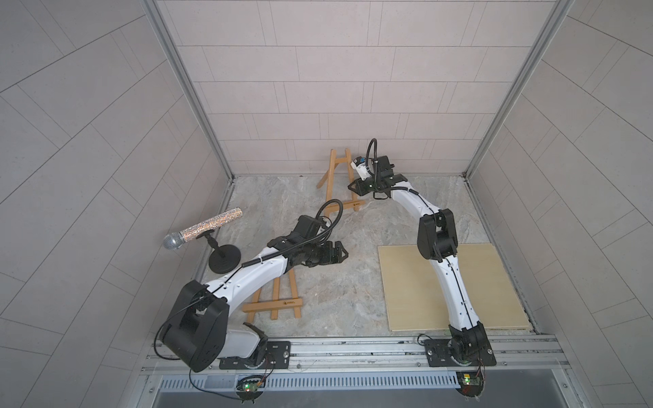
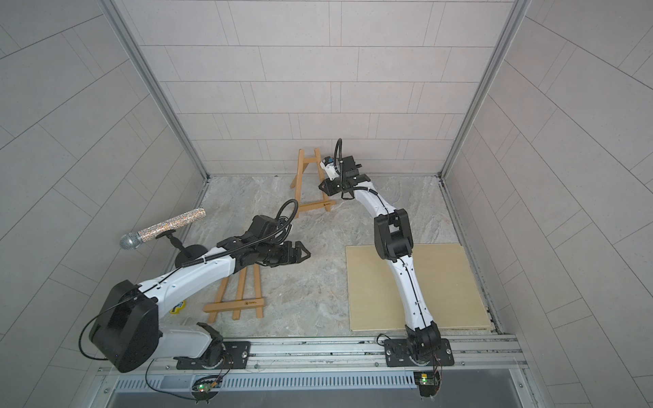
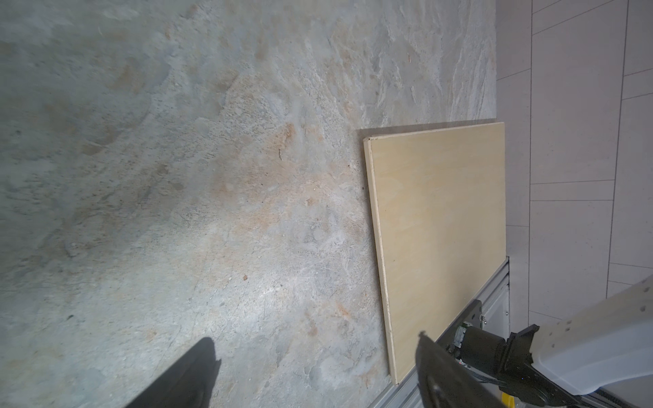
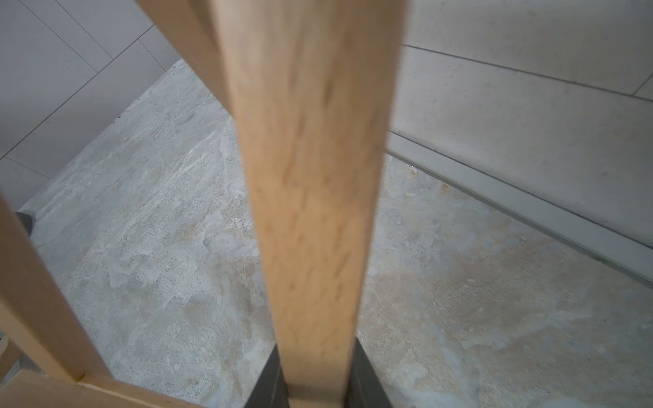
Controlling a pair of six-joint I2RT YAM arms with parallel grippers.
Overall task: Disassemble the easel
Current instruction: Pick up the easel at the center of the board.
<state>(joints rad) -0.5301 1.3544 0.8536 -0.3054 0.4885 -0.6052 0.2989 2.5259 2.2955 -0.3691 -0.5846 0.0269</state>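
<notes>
Two easels were there: far easel point(image 1: 330, 180) standing, near easel point(image 1: 275, 304) lying flat. Right gripper point(image 1: 350, 186) was clamped on the far easel's leg, left gripper point(image 1: 343, 251) gaped open.

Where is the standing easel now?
In both top views the standing easel is at the middle of the table's far edge, by the back wall; the right gripper grips its leg.
</notes>
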